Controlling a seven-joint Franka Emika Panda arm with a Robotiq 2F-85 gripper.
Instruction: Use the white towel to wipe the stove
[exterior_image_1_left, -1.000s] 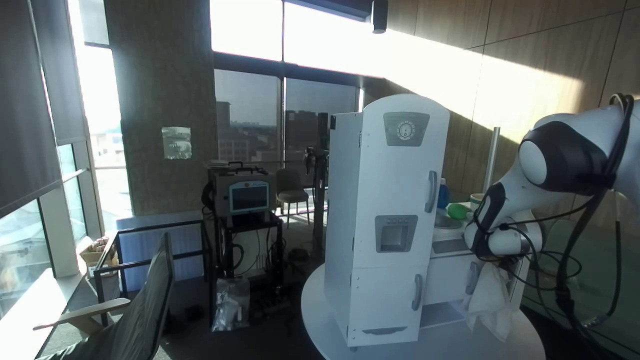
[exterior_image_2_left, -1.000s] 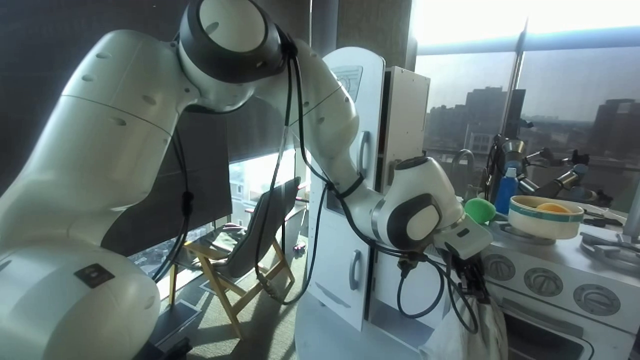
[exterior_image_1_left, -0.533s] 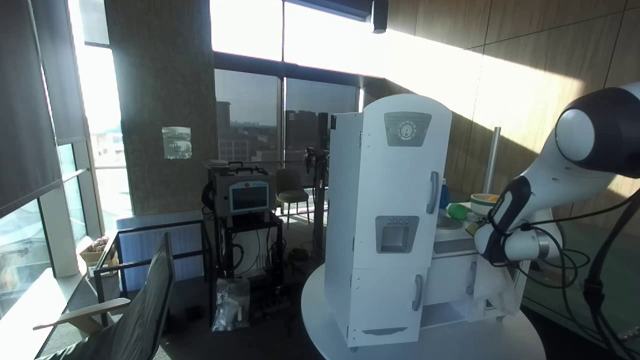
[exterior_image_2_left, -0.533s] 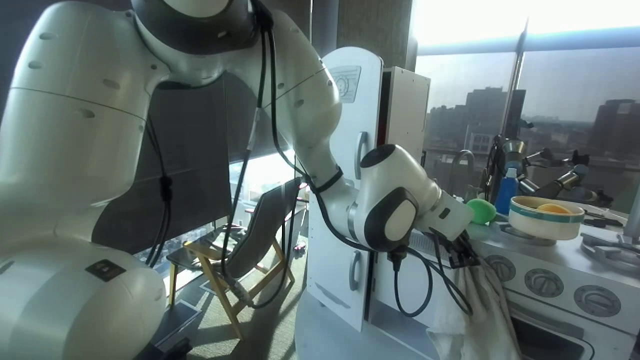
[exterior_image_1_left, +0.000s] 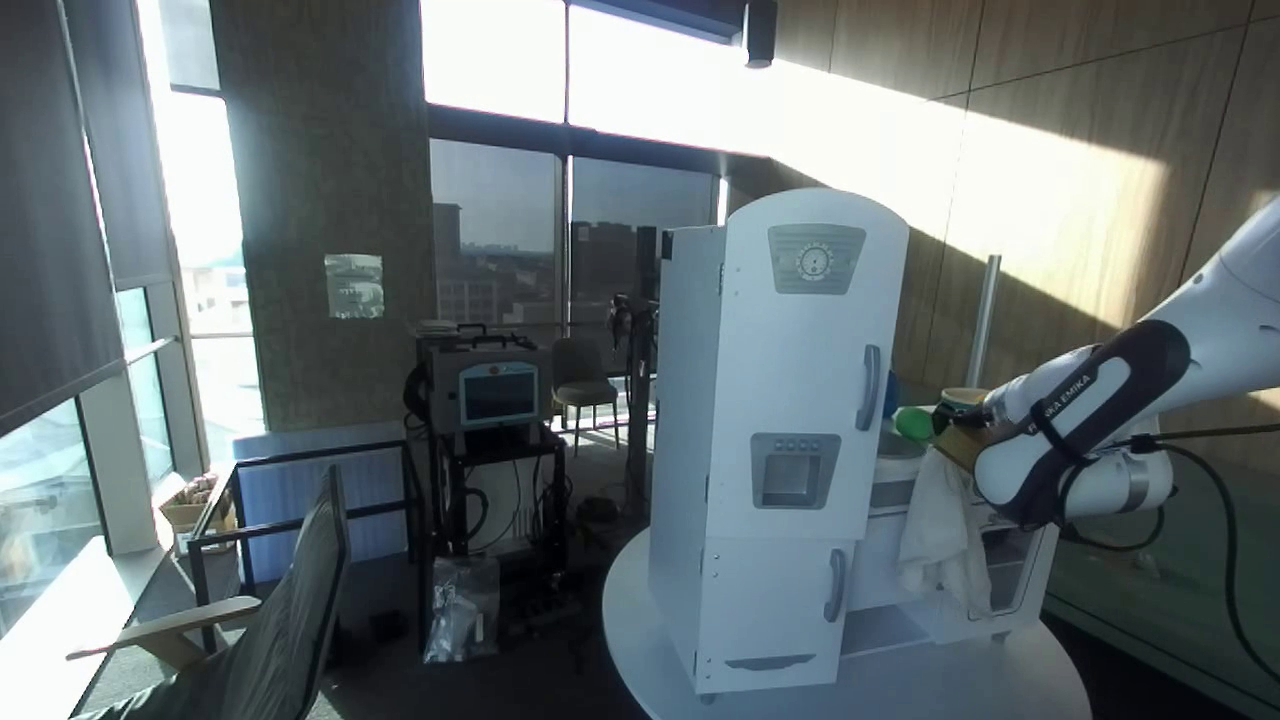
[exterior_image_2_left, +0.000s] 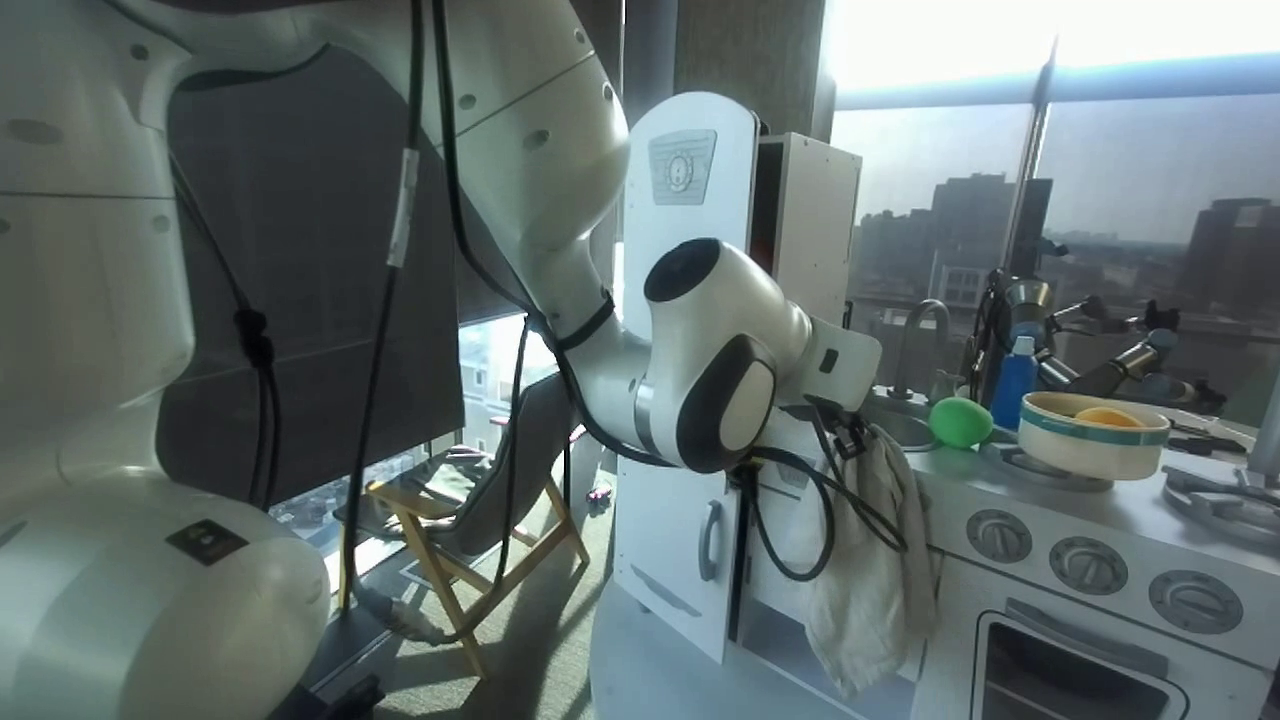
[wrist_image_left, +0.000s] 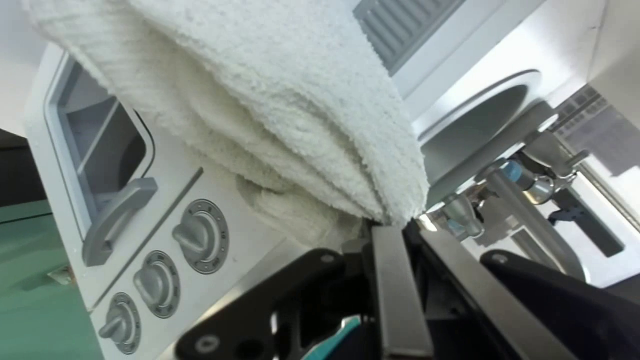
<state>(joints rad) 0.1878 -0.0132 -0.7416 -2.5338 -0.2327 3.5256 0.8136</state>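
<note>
Wrist view: the tool (wrist_image_left: 406, 230), jaws pinched together, holds the white towel (wrist_image_left: 310, 115) hanging below in front of the stove (wrist_image_left: 165, 202).

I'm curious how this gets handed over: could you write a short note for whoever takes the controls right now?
End effector: closed on the white towel, pinching its top.
Where: white towel hangs at the front of the stove, beside the knobs; contact unclear.
Done: white towel gripped; any wiping can't be confirmed.
Left: probably lay it on top of the stove and wipe, minding the bowl there.
</note>
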